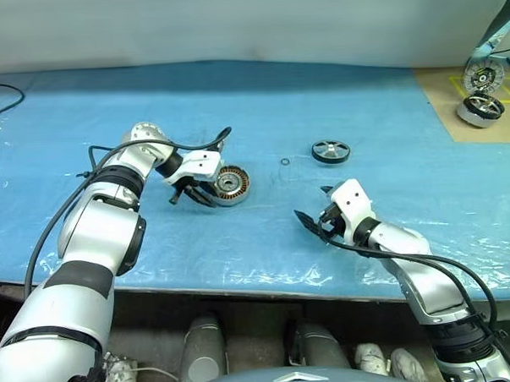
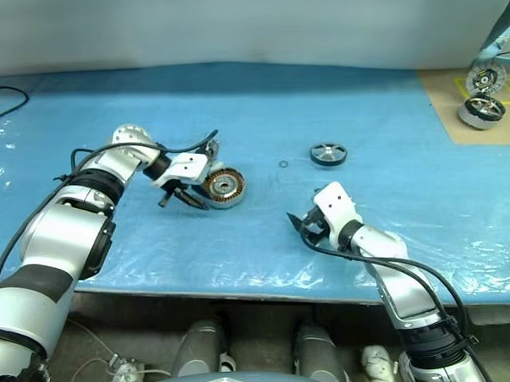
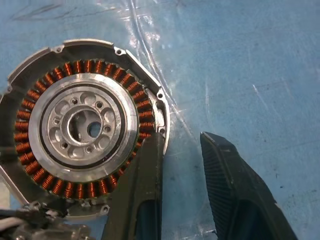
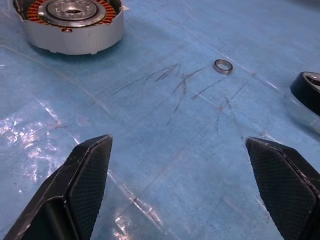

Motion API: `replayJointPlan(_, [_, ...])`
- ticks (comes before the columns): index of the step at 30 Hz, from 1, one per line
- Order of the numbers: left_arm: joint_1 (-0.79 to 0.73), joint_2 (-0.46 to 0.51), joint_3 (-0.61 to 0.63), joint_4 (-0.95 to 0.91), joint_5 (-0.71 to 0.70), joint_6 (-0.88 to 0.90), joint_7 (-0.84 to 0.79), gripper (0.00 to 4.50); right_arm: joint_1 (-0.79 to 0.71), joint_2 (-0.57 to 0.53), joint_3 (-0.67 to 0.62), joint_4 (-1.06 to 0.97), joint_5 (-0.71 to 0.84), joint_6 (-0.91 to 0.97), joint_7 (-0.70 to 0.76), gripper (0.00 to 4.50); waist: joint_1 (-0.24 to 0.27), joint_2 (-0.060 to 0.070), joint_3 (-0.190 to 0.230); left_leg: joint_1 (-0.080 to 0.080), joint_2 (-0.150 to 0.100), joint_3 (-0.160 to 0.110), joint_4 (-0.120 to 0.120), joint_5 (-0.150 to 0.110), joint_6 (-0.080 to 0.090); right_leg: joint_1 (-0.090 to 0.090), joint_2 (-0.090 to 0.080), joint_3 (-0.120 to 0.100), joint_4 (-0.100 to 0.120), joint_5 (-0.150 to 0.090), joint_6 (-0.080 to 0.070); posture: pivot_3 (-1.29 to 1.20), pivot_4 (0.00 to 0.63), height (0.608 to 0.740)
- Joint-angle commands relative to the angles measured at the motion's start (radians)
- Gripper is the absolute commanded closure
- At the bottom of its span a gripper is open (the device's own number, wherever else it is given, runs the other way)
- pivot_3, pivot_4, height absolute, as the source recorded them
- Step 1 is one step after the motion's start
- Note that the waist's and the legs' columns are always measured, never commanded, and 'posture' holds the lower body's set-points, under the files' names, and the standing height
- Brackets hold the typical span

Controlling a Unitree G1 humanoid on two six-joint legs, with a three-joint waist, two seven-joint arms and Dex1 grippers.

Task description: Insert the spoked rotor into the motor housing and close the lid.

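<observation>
- The motor housing [image 1: 231, 184] sits open on the blue table [image 1: 259, 98].
- The spoked rotor [image 1: 330, 150] lies well apart from it, past the tiny ring [image 1: 285, 162].
- The left gripper [image 3: 182, 150], jaws partly open, has one finger on the housing's rim.
- The right gripper [image 4: 177, 165] gapes wide, holding nothing.
- The rotor looks hard, heavy, slippery; grab its black rim.

Blue-sheeted table [image 1: 259, 98]: motor housing [image 1: 231, 184], spoked rotor [image 1: 330, 151], ring [image 1: 285, 163]

Motor housing [image 3: 85, 130]: near edge cut off in the left wrist view, part of its rim covered by one black finger [image 3: 142, 185]. Spoked rotor [image 4: 307, 95]: whole in both eye views, spokes seen. Small ring [image 1: 285, 162] beside the rotor: too tiny for detail.
</observation>
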Motion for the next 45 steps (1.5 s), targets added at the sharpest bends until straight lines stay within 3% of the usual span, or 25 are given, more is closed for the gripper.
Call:
replayJointPlan(1, [-0.017,-0.013,0.033,-0.048,-0.112,-0.006,-0.01,3.3,-0.033,-0.006,-0.024,-0.073,0.057,0.023,0.042,0.0,0.001,0.0,0.0,0.0,0.0,0.0,0.0,0.0,0.0,0.0,0.0,0.0,0.0,0.0,0.0,0.0,0.15,0.74])
replayJointPlan(8, [0.027,0.002,0.001,-0.111,-0.253,0.021,-0.01,3.3,-0.1,-0.04,-0.025,-0.062,0.075,0.039,0.089,0.0,0.002,0.0,0.001,0.0,0.0,0.0,0.001,0.0,0.0,0.0,0.0,0.0,0.001,0.0,0.0,0.0,0.15,0.74])
replayJointPlan(12, [0.055,0.05,-0.002,-0.22,-0.427,0.162,-0.01,2.37,-0.168,-0.063,-0.001,-0.059,0.091,0.038,0.148,0.0,-0.001,0.0,0.001,0.0,0.0,0.0,0.001,0.0,0.0,-0.001,0.0,0.0,0.001,0.0,0.0,0.0,0.15,0.74])
replayJointPlan(13, [0.071,0.075,-0.005,-0.277,-0.482,0.238,-0.01,2.03,-0.196,-0.073,0.013,-0.057,0.092,0.034,0.175,0.0,0.0,0.0,0.001,-0.001,0.0,0.001,0.001,0.0,0.0,-0.001,0.0,0.0,0.002,0.0,0.0,0.0,0.15,0.74])
replayJointPlan(16, [0.213,0.23,-0.041,-0.589,-0.689,0.466,-0.01,2.03,-0.342,-0.113,0.118,0.015,0.022,-0.037,0.277,0.0,-0.013,0.001,0.002,-0.001,0.0,0.002,0.001,0.0,0.0,-0.003,0.0,0.002,0.004,0.0,0.0,0.0,0.15,0.74])
replayJointPlan(18, [0.338,0.315,0.008,-0.782,-0.781,0.606,-0.01,2.03,-0.46,-0.108,0.202,0.105,-0.027,-0.098,0.348,0.0,-0.033,0.003,0.001,0.0,0.001,0.002,0.001,0.0,-0.001,-0.004,0.001,0.002,0.004,-0.001,-0.001,0.0,0.15,0.74])
replayJointPlan(22, [0.572,0.389,0.164,-1.06,-0.896,0.827,0.076,2.03,-0.634,-0.059,0.32,0.29,-0.088,-0.23,0.469,0.0,-0.031,0.005,0.002,-0.003,0.003,0.004,0.001,0.0,-0.002,-0.007,0.002,0.0,0.009,-0.004,-0.006,0.0,0.15,0.74])
replayJointPlan(26, [0.798,0.42,0.29,-1.285,-0.945,0.938,0.203,2.03,-0.742,-0.006,0.391,0.482,-0.15,-0.391,0.557,0.0,-0.032,0.004,0.003,-0.017,0.004,0.008,0.01,0.0,-0.002,-0.016,0.002,-0.002,0.014,-0.004,-0.006,0.0,0.15,0.74])
replayJointPlan(30, [1.041,0.398,0.436,-1.448,-0.991,1.01,0.359,2.03,-0.857,0.041,0.485,0.738,-0.27,-0.646,0.609,0.0,-0.042,0.003,0.003,-0.019,0.005,0.008,0.018,0.0,-0.001,-0.017,0.002,-0.002,0.018,-0.005,-0.008,0.0,0.15,0.74])
replayJointPlan(34, [1.229,0.347,0.504,-1.538,-0.962,0.981,0.463,2.03,-0.966,0.104,0.54,0.975,-0.376,-0.865,0.603,0.0,-0.056,0.004,0.003,-0.018,0.007,0.008,0.022,0.0,-0.001,-0.016,0.002,-0.002,0.02,-0.007,-0.011,0.0,0.15,0.74])
replayJointPlan(39, [1.289,0.211,0.536,-1.614,-0.991,0.981,0.615,2.03,-1.079,0.202,0.557,1.216,-0.466,-1.025,0.542,0.0,-0.059,0.004,0.003,-0.018,0.008,0.008,0.028,0.0,0.001,-0.014,0.002,-0.001,0.022,-0.006,-0.012,0.0,0.15,0.74])
replayJointPlan(45, [1.311,0.16,0.529,-1.631,-0.966,0.96,0.662,2.03,-1.159,0.284,0.533,1.411,-0.513,-1.089,0.516,0.0,-0.06,0.004,0.003,-0.018,0.009,0.008,0.03,-0.002,0.005,-0.015,0.002,-0.001,0.026,-0.006,-0.013,0.0,0.15,0.74])
